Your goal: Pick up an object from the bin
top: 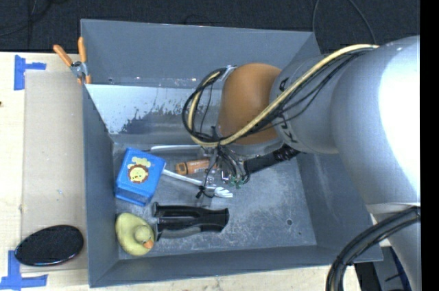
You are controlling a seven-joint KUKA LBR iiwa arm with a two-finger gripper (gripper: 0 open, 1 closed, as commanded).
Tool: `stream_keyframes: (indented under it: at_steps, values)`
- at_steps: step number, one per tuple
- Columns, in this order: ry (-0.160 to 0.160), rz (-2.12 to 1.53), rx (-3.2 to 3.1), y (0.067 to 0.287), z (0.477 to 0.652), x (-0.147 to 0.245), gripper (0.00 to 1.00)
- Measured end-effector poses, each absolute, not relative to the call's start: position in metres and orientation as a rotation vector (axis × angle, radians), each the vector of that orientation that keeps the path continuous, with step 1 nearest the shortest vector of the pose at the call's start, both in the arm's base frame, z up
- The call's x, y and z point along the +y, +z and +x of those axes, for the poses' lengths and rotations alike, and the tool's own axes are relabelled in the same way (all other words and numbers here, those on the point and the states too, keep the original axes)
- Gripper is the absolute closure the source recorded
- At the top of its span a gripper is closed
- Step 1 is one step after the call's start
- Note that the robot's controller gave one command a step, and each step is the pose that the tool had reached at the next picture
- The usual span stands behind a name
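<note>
Silver arm (370, 118) fills the right side, orange cover (248, 99) at its wrist, cables looping round it. Down it reaches to the middle of the grey bin (206, 56), and the gripper (221, 178) hangs low over the floor there. Claw apart or together? Can't tell from where I stand, the wiring's in the way. Just to its left lies a small brown piece (192, 166), and right under it a little white piece (221, 192), on the end of a pale stick. Further left sits a blue box (139, 176) with a lion face. Along the near wall, a black handle (191, 219), touching a yellow rubber duck (134, 233) in the corner.
</note>
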State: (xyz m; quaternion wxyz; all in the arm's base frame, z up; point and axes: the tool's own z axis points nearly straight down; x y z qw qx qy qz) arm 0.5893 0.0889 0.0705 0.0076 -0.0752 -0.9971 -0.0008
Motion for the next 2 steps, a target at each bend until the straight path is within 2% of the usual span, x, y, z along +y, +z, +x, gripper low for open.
stream_keyframes:
  at_steps: [1,2]
  values:
    - [-0.001,-0.767,-3.037,0.070,0.594,0.069,0.00]
    - [0.000,-0.384,-3.100,0.069,0.574,0.024,1.00]
